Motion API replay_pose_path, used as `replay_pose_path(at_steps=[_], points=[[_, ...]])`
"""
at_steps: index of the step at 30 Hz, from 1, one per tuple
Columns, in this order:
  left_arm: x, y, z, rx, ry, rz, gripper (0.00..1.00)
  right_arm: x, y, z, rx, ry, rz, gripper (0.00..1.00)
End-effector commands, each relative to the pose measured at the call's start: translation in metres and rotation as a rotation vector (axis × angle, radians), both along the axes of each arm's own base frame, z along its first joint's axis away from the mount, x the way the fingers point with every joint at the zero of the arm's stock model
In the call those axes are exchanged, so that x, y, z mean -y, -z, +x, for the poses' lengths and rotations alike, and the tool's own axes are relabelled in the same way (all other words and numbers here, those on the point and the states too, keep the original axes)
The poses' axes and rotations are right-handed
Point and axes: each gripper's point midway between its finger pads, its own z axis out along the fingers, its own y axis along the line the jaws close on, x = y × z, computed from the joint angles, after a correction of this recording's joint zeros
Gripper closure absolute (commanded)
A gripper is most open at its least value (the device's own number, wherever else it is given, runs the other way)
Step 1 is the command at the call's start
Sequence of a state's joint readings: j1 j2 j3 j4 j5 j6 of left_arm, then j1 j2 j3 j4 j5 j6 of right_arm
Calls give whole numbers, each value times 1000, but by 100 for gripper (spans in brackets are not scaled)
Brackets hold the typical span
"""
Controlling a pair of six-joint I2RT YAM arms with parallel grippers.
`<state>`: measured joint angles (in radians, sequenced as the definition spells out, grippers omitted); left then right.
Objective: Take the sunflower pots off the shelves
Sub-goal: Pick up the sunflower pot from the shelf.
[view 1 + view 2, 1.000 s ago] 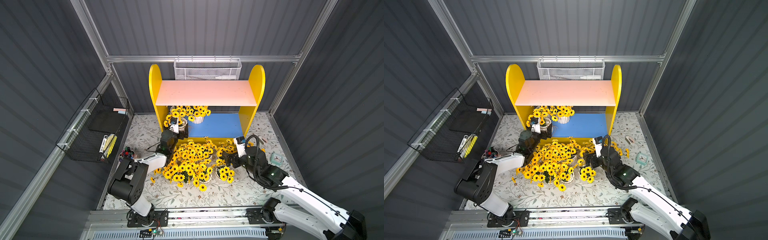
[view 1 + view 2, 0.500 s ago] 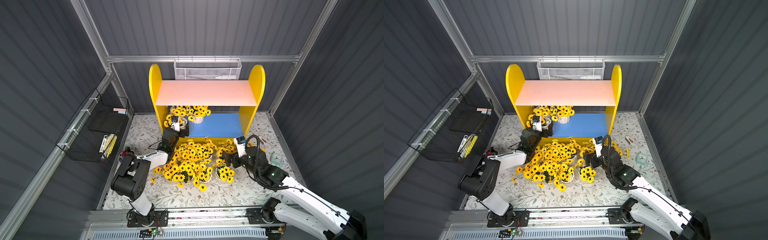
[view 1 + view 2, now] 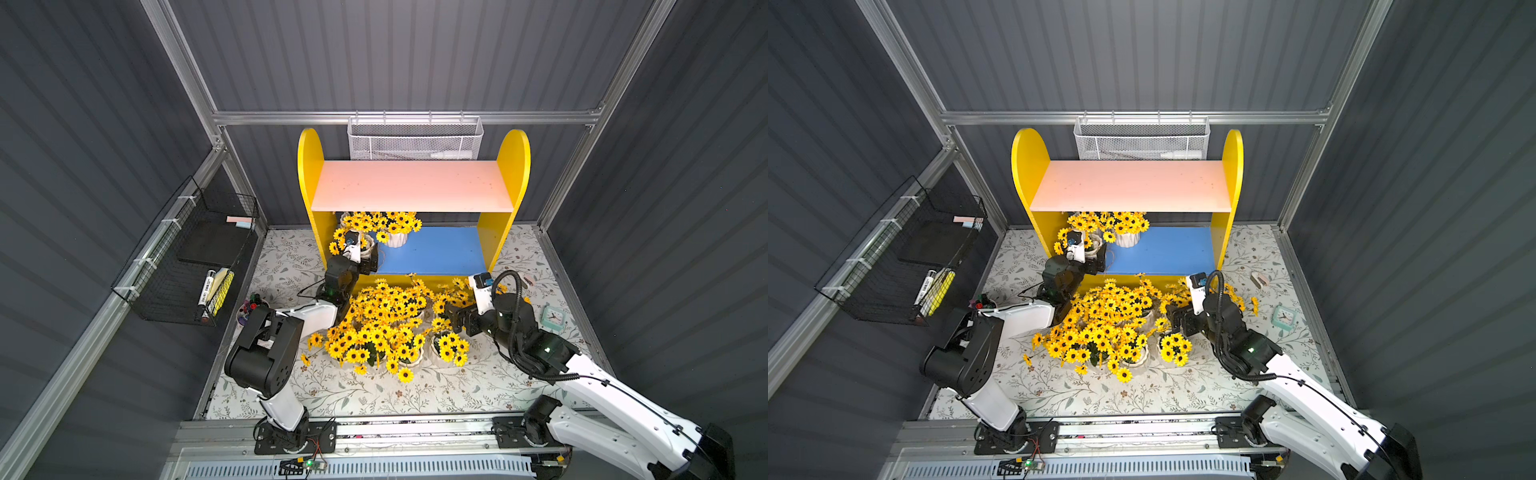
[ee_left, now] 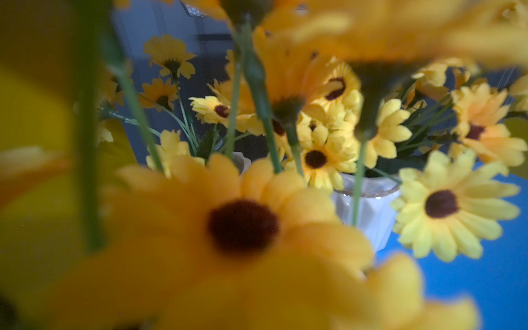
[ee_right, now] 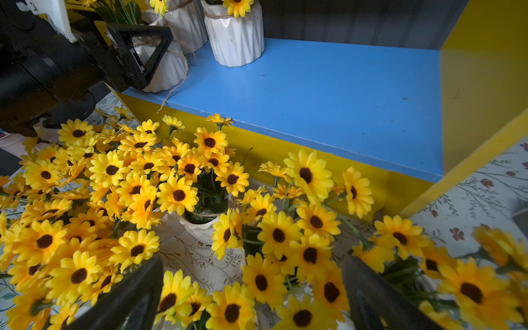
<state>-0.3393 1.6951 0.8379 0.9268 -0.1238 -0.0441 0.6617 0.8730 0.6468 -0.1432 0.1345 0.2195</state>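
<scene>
The shelves [image 3: 411, 187] have a bare pink upper board and a blue lower board [image 3: 436, 251]. Three sunflower pots stand at the lower board's left end, as the right wrist view shows; one is white and ribbed [image 5: 234, 37]. My left gripper [image 3: 368, 258] reaches in around the front-left pot [image 5: 168, 68], one finger [image 5: 140, 29] lying along its side. Blossoms fill the left wrist view and hide the jaws. Several more sunflower pots [image 3: 382, 328] crowd the mat in front of the shelves. My right gripper [image 5: 254, 300] hangs open over their right edge, holding nothing.
A black wire basket [image 3: 187, 257] hangs on the left wall and a white mesh basket [image 3: 415, 139] behind the shelves. A cup of markers [image 3: 249, 309] stands by the left arm. A small teal clock [image 3: 552, 316] lies on the mat at the right.
My left arm has pushed a little further forward toward the lower shelf's left end. The right arm and the pots on the mat have not moved.
</scene>
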Motion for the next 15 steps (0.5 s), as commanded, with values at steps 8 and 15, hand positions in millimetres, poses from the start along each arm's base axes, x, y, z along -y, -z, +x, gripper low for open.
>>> replay_pose_path(at_steps=[8, 15], points=[[-6, -32, -30, 25, 24, 23, 100, 10, -14, 7, 47, 63, 2, 1], [-1, -49, -42, 32, 73, -1, 100, 24, -18, 10, 47, 116, 31, 1]])
